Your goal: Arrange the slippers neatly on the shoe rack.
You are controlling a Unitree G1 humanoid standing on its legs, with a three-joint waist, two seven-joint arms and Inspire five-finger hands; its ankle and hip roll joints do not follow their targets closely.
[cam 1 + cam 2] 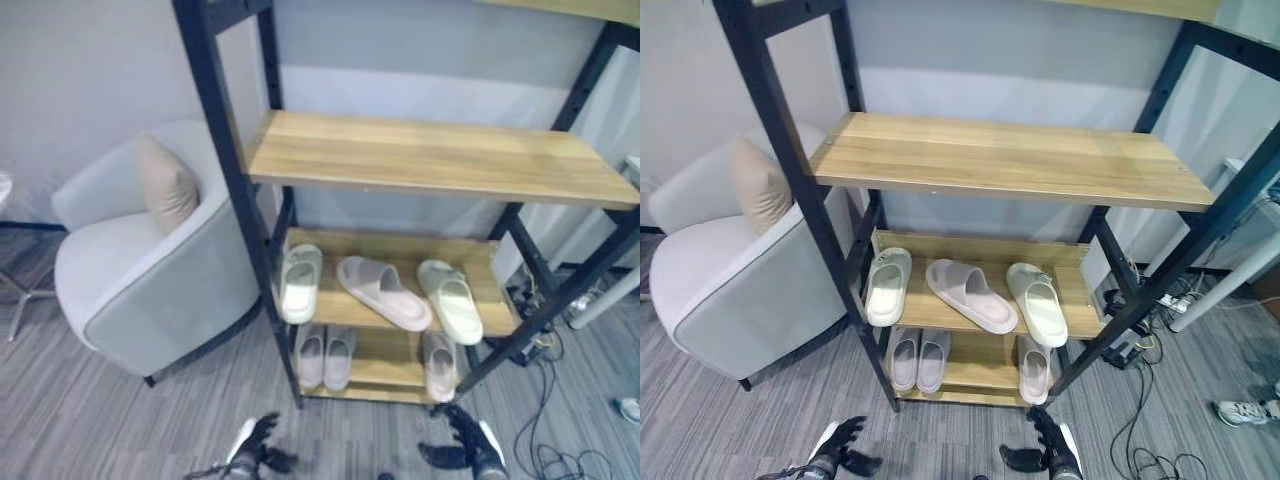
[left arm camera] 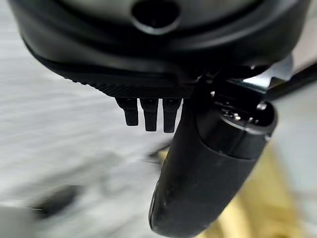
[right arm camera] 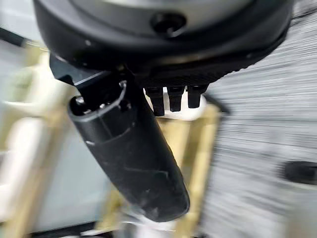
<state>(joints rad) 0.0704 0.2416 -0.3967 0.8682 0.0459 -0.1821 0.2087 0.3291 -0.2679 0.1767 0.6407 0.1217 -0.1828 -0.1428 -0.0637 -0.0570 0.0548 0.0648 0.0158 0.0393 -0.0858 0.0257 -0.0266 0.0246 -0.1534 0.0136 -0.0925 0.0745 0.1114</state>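
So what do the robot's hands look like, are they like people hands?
A bit. The left hand and the right hand are both dark, nearly black, with slim fingers and a thicker thumb. Each joins a pale silver-grey wrist. Up close, the left hand's thumb is a fat, smooth, rounded black tube, and its palm has a ribbed edge with short, blocky fingertips poking out beyond it.

1. I see a pale grey armchair (image 1: 140, 290) standing on the striped grey floor (image 1: 80, 420), well to the left.
2. A beige cushion (image 1: 165, 185) leans upright in its seat corner.
3. A grey wall (image 1: 990, 60) runs behind everything.
4. A sneaker (image 1: 1240, 411) lies on the floor at far right.
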